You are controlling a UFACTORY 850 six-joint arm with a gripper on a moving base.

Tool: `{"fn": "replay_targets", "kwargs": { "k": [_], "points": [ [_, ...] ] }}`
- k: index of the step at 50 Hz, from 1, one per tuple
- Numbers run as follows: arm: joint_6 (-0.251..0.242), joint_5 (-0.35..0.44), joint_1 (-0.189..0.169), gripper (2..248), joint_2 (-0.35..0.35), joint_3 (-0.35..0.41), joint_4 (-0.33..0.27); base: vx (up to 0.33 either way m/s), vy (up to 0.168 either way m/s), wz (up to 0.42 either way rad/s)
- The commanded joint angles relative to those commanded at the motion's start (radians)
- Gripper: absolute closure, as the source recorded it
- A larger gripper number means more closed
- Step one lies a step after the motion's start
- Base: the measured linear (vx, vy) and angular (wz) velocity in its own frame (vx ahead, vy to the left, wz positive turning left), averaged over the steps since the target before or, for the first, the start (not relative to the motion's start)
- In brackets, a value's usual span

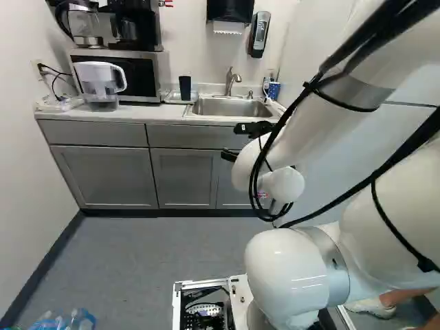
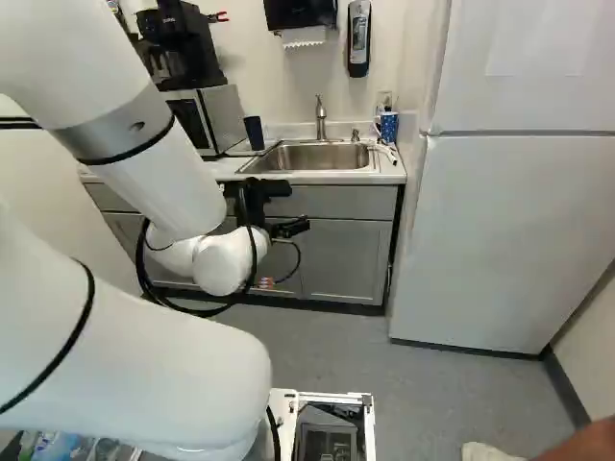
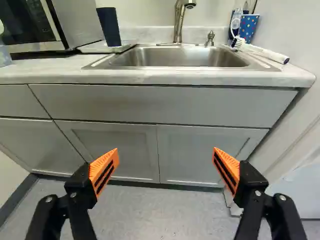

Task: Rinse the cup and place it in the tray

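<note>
The tool [image 3: 165, 167] is hanging wide apart with nothing between its orange pads [image 3: 104, 167], facing the grey cabinet doors [image 3: 150, 150] below the worktop [image 3: 165, 75]. It is sitting lower than the worktop's edge and well back from it.

The dark blue cup [image 3: 109, 26] is standing upright on a flat tray [image 3: 107, 47] that is lying on the worktop, between the microwave [image 3: 45, 22] and the steel sink [image 3: 175, 57]. So the cup is already standing in what looks like a tray. That would fit a cup waiting to be rinsed as well as one rinsed and set back, and whether it is wet cannot be told.

Seen along the tool, the cup is lying ahead, higher, and off towards the side of the finger nearer the microwave. Its long axis is running vertically, while the fingers are spreading level, so they are lined up to close across its sides once raised to its height. The faucet [image 3: 180, 20] is rising behind the basin, just beside the cup on the sink side. A dish brush [image 3: 260, 50] is lying at the right-hand side of the sink, by a dotted blue holder [image 3: 247, 27].
</note>
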Motion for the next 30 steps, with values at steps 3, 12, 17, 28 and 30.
{"fn": "replay_targets", "kwargs": {
  "k": [3,12,17,28,30],
  "points": [
    [0.000,0.004,0.001,3,0.001,0.003,0.000,0.000,0.000,0.000],
    [0.000,0.012,0.002,3,0.002,0.008,0.000,0.000,0.000,0.000],
    [0.000,0.012,0.002,3,0.002,0.009,0.000,0.000,0.000,0.000],
    [0.000,0.012,0.002,3,0.002,0.009,0.000,0.000,0.000,0.000],
    [0.000,0.012,0.002,3,0.002,0.009,0.000,0.000,0.000,0.000]
  ]
}}
